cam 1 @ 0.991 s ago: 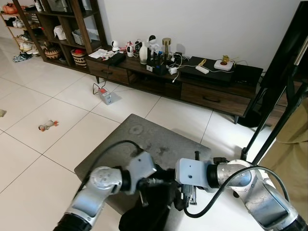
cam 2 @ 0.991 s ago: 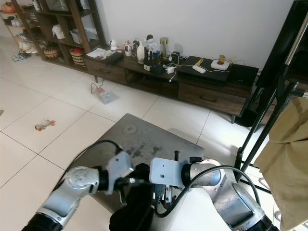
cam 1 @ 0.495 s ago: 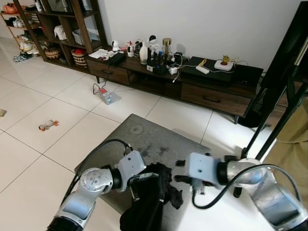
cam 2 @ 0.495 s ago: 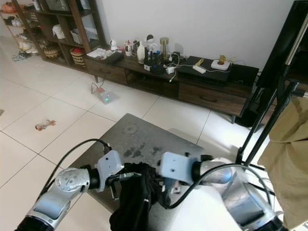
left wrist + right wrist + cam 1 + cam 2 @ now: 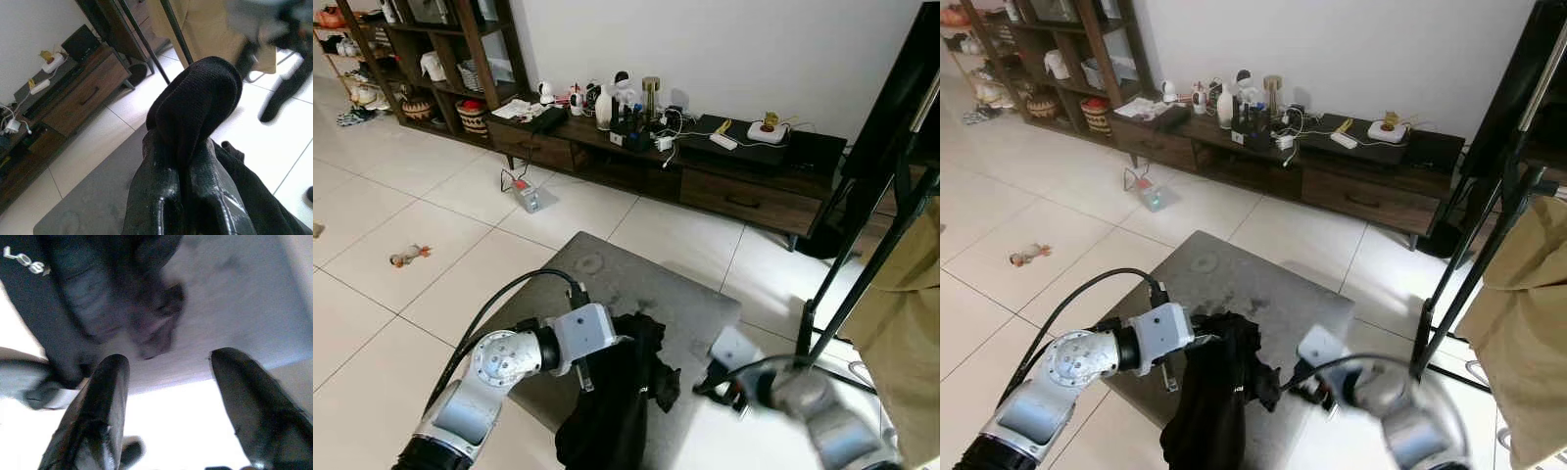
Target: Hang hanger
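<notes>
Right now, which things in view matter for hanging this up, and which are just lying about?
Job:
- black garment, pinched in the left pincer
- right pincer, open, empty
- black rack poles

Lying about:
- grey table
- low wooden cabinet with its clutter
- small toy on the floor tiles
- tan cloth

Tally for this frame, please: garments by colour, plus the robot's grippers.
Black garment: 1, the black garment, pinched in the left gripper above the grey table.
Tan garment: 1, the tan garment, hanging at the robot's right.
Grippers: 2, the left gripper shut on cloth and the right gripper open and holding nothing.
Total: 4.
</notes>
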